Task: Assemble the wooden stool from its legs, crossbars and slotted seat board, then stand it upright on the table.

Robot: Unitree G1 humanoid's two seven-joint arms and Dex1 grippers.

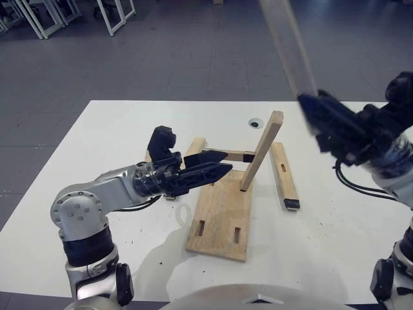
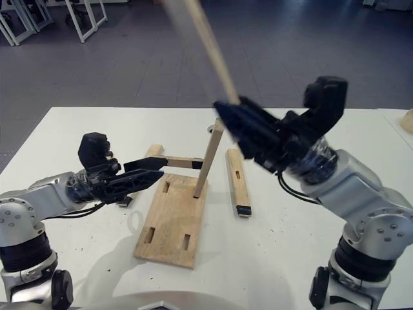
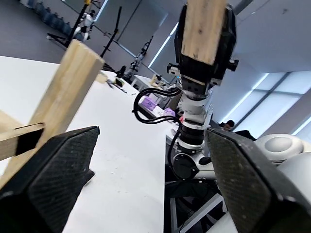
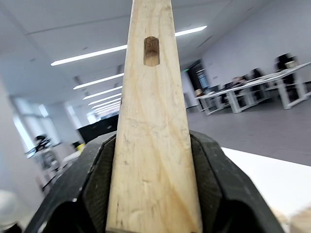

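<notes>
Seat board [image 1: 216,213] lies flat on the white table [image 1: 129,129], about mid-table and reaching toward the front edge. Two slots show at its near end.

One leg, the standing leg [image 1: 261,152], has its foot at the board's far-right corner. It's tilted, w/ the top leaning toward the table's far-right. Can't tell how deep it sits in a slot.

A crossbar [image 2: 184,162] runs roughly level from the standing leg's lower part out toward the table's left. It has a dark patch at the leg end and hangs above the board's far edge.

A spare leg [image 1: 282,171] lies flat on the table just R of the board, apart from it. It has a slot in its face, and its dark tip points to the front edge.

Another wooden piece [image 1: 195,145] lies by the board's far-left corner, mostly hidden behind the L arm.

L tool [image 1: 227,161] is over the board's far-left part w/ fingers spread wide and nothing gripped. Its upper finger [image 1: 216,155] overlaps the crossbar's free end; can't tell if it's touching.

R tool [image 1: 310,120] is up in the air over the table's right side, clamped tight on the raised leg [image 4: 153,131]. Both fingers press its flat sides. The leg sticks up and away past the far edge, and a peg hole shows near its upper end.

A cable hole [image 1: 256,121] sits in the table near the far edge
</notes>
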